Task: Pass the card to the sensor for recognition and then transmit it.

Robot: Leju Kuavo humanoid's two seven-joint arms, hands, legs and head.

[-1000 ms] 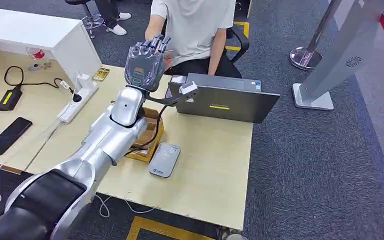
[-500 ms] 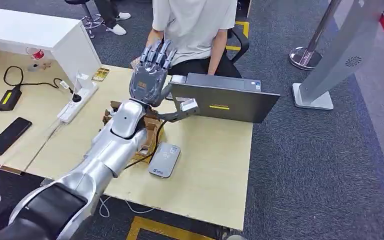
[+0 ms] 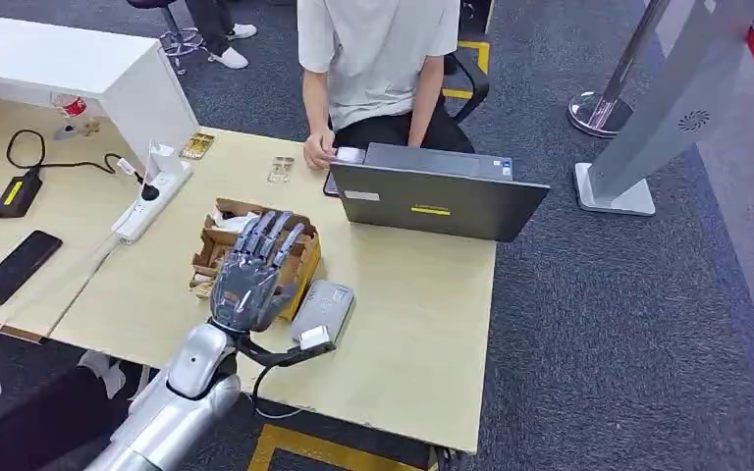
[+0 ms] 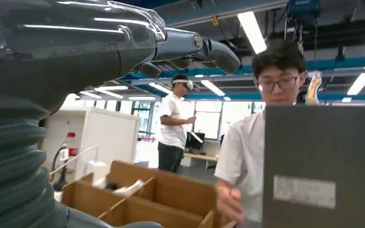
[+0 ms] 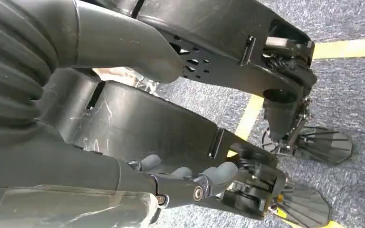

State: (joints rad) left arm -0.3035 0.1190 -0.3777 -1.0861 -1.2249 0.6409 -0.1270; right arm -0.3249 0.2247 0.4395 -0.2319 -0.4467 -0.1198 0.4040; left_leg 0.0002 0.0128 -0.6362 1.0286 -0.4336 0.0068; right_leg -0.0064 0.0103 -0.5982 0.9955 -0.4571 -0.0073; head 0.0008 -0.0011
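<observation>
The card (image 3: 350,154) is, as far as I can judge, the small clear, gold-patterned piece lying flat on the table, right by the person's hand (image 3: 317,154), which is down just beside it. It is too small for me to be sure. It lies at the far side of the table (image 3: 412,324), well apart from me, which fits a card already given over to its receiver. Nearer me is the grey card reader (image 3: 322,312), flat on the table just beside the cardboard box (image 3: 306,272), within easy reach for the scanning step. My left hand (image 3: 253,275) hangs over that divided box with fingers spread and nothing in them, palm down and low. I read that as the handover done and nothing left to carry. My right hand (image 5: 185,176) hangs by my legs above the carpet, loosely open and idle, since this job needs one arm.
</observation>
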